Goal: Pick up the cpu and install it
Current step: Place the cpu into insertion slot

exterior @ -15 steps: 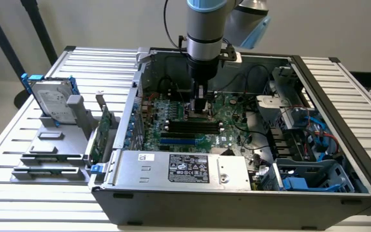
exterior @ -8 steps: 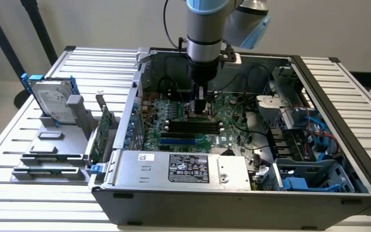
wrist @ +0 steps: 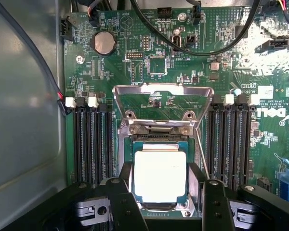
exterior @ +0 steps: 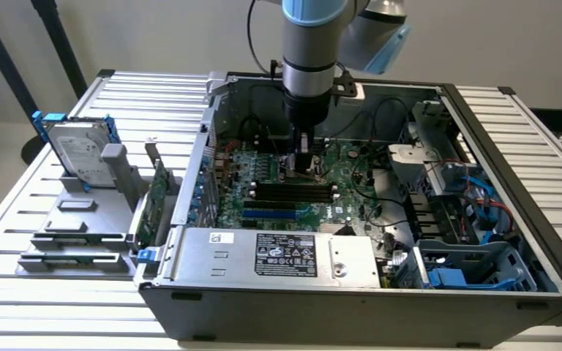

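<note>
Inside the open computer case point(exterior: 500, 157), on a slatted metal table point(exterior: 144, 88), the arm point(exterior: 310, 44) reaches straight down over the green motherboard point(exterior: 350, 194).

Gripper point(exterior: 306, 167) sits low, close over the board's middle, just behind the row of black memory slots point(exterior: 291, 191) as the exterior view shows them.

Wrist view:
- cpu point(wrist: 160, 175): pale silver square top on a green edge, lying flat and square within the metal socket frame point(wrist: 156, 130). Cannot tell whether it is fully seated or a hair above the socket.
- Gripper point(wrist: 160, 180) straddles the cpu. Black fingers point(wrist: 127, 192) stand one on each side, and their inner faces meet the chip's two opposite edges. Jaws are set wide, as wide as the chip, and closed on it.
- Socket cover plate point(wrist: 163, 91) is tipped back, open, beyond the chip.
- Thin wire lever point(wrist: 200, 149) runs along one side of the socket.
- Coin battery point(wrist: 104, 42) is well apart from the socket, near the board's corner.
- Black cables point(wrist: 207, 48) loop over the far part of the board.

Exterior view, other items:
- Hard drive point(exterior: 78, 153) with blue side rails stands tilted in a grey holder point(exterior: 85, 219) on the table, outside the case, toward the exterior view's left.
- Green card point(exterior: 154, 201) stands upright just beside the case wall.
- Silver power supply box point(exterior: 281, 252) lies along the case's near edge.
</note>
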`<state>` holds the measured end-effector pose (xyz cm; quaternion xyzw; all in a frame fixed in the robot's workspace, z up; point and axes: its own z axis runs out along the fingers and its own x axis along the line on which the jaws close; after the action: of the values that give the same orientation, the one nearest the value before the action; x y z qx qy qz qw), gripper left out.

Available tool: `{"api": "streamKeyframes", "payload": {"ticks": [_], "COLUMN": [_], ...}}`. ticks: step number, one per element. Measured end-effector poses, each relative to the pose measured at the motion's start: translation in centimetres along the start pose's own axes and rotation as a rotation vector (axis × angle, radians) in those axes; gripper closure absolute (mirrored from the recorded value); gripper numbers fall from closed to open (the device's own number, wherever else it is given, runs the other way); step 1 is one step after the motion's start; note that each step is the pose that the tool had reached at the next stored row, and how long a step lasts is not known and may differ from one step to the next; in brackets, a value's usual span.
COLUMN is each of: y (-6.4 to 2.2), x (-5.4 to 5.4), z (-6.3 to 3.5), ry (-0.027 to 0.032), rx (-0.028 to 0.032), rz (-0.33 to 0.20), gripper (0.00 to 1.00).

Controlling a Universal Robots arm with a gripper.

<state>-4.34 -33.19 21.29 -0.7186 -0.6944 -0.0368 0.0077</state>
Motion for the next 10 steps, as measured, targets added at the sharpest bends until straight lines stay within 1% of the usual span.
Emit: {"api": "streamKeyframes", "payload": {"ticks": [4,6,8,10], "y": [-0.01,-0.03,-0.04,-0.05], "x": [0.19,0.36,0.52,0.66], "z": [0.21,0.3,0.4,0.51], "ry": [-0.0006,-0.0023,-0.0059,-0.011], "rx": [0.0003,0.0004,0.0004,0.0006], "rz": [0.0,0.0,0.0,0.0], "gripper": [0.45,0.45,0.45,0.45]}}
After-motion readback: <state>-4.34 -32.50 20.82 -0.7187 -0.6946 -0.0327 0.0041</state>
